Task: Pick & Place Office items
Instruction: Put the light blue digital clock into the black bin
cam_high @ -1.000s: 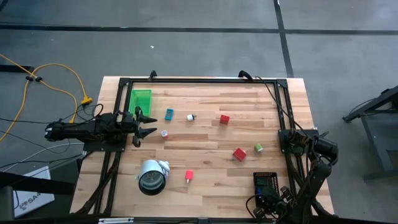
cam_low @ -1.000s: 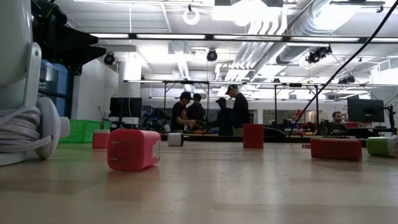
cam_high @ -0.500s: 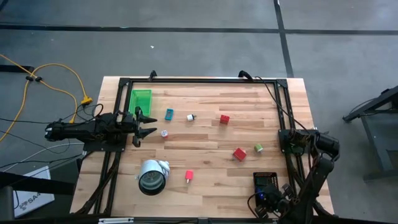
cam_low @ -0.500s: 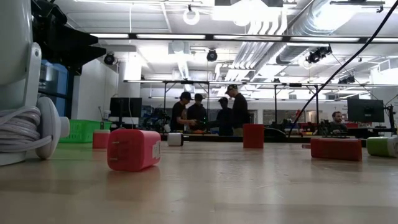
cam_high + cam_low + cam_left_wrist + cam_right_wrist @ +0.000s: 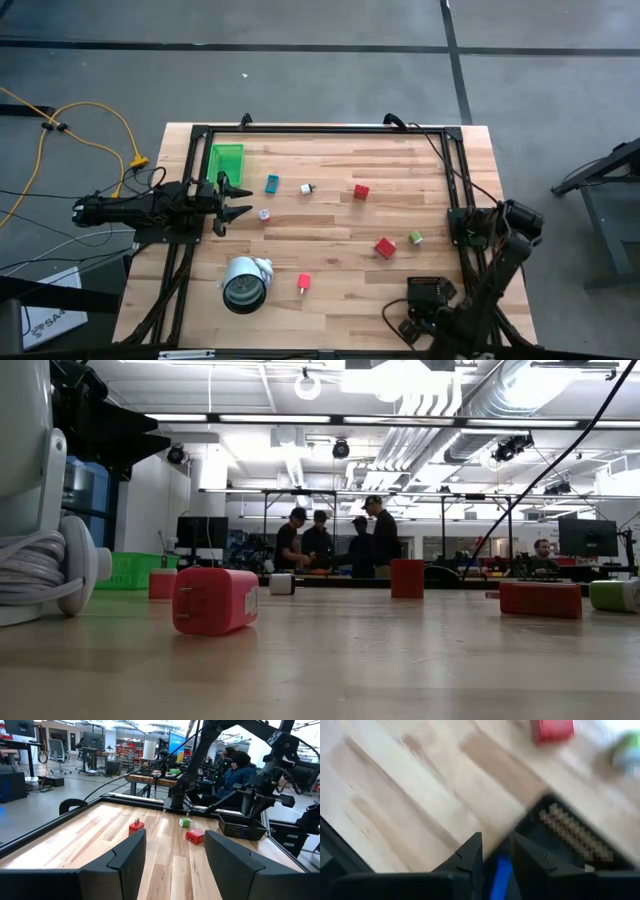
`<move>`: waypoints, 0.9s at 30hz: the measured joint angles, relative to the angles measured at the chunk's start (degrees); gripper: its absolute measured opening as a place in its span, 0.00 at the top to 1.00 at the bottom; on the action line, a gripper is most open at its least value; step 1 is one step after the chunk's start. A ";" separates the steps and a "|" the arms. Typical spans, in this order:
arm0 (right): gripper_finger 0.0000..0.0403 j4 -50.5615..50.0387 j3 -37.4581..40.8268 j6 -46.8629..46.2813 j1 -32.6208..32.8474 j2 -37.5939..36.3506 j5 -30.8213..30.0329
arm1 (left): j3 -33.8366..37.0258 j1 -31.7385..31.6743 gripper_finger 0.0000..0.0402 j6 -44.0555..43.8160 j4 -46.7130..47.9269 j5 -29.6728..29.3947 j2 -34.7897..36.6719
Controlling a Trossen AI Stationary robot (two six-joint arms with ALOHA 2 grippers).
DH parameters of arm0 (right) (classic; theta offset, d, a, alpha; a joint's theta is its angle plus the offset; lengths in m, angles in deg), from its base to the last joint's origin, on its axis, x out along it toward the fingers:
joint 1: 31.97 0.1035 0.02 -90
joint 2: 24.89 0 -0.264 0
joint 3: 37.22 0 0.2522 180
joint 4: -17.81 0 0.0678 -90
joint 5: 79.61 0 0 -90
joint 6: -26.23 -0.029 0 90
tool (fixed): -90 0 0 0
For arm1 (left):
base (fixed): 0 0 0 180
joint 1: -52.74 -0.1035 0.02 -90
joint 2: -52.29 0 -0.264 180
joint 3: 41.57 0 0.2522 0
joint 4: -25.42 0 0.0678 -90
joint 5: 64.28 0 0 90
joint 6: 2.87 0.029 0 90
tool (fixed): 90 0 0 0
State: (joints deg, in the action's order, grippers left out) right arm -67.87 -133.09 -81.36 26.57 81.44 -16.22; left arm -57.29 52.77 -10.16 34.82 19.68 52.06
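Roll (image 5: 245,283) at seven o'clock, red block (image 5: 385,247) (green cylinder (image 5: 415,237) beside) centre-right; right gripper (image 5: 495,857) above blue bit (image 5: 502,870) in black tray (image 5: 424,291); left gripper (image 5: 236,199) apart.

The right gripper (image 5: 496,851) has its two dark fingers (image 5: 468,854) nearly together, above a blue piece (image 5: 502,872). Beyond them lies the wooden table (image 5: 415,785) and a black tray (image 5: 570,837) — ridged inside. Farther off sit a red block (image 5: 553,730) and a green bit (image 5: 627,751) — both blurred.
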 joint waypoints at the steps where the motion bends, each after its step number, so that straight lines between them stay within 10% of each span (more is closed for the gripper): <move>1: 0.79 0.22 0.00 2.14 -0.84 -0.33 -1.10 | 0.00 -0.02 0.51 0.00 0.00 0.00 0.01; 14: 0.79 2.34 0.00 24.53 -8.67 -3.23 -18.04 | -0.02 0.00 0.51 0.00 0.00 0.00 0.00; 27: 0.79 20.40 0.39 60.10 -20.33 -7.83 -17.38 | -0.01 0.00 0.51 0.00 0.01 0.00 0.00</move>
State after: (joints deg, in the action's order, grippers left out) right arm -47.47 -132.69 -21.26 6.24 73.60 -33.60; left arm -57.30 52.77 -10.16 34.83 19.68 52.06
